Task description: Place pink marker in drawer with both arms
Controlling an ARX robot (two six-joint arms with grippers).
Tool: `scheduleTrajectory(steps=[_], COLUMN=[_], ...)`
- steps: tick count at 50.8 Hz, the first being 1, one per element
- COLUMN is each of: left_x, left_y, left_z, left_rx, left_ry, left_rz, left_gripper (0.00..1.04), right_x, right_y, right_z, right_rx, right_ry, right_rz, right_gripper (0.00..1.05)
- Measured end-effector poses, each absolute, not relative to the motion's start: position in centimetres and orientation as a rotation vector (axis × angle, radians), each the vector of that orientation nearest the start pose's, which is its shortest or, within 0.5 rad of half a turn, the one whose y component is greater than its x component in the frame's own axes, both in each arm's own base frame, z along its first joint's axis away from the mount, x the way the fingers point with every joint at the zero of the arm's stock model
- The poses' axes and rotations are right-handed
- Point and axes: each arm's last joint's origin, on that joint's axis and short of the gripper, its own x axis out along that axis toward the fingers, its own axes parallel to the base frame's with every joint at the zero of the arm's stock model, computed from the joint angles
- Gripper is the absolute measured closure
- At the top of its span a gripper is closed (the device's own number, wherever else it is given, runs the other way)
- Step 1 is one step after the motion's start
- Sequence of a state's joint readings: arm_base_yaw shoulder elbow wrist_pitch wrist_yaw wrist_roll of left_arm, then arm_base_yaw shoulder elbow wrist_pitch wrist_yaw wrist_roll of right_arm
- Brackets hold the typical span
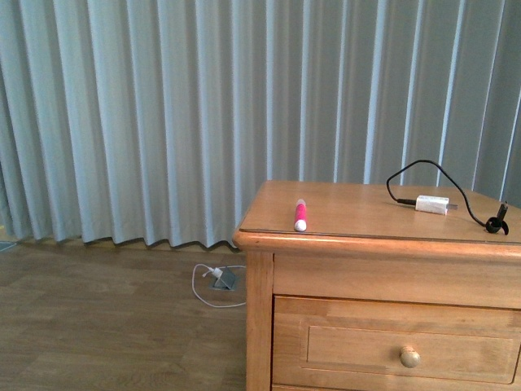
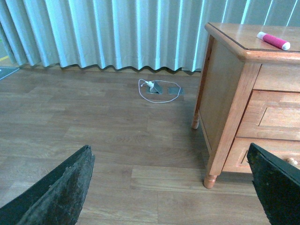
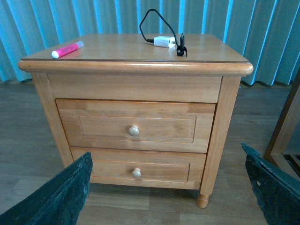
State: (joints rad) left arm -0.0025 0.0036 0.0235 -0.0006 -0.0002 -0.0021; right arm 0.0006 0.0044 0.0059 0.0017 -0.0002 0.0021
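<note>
The pink marker lies on the wooden cabinet's top near its front left corner, white end toward me. It also shows in the left wrist view and the right wrist view. The upper drawer is shut, with a round pale knob; its knob also shows in the front view. My left gripper is open and empty, low over the floor left of the cabinet. My right gripper is open and empty, in front of the cabinet, well back from the drawers. Neither arm shows in the front view.
A white charger block with a black cable lies on the cabinet top at the right. The lower drawer is shut. A small device with a white cable lies on the wooden floor by the curtain. A wooden frame stands right of the cabinet.
</note>
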Motion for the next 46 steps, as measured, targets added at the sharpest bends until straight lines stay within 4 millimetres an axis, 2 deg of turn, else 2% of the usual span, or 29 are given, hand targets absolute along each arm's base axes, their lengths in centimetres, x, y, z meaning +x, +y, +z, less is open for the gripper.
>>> scheduleTrajectory(steps=[46], left_x=[9.64], left_y=[-0.02], left_z=[17.12], left_rx=[-0.002], left_ry=[-0.019], left_rz=[-0.003], left_gripper=[0.06], right_x=[9.76], right_y=[0.01], right_z=[16.53], right_rx=[0.002], right_ry=[-0.003], right_rz=[0.001], right_gripper=[0.08])
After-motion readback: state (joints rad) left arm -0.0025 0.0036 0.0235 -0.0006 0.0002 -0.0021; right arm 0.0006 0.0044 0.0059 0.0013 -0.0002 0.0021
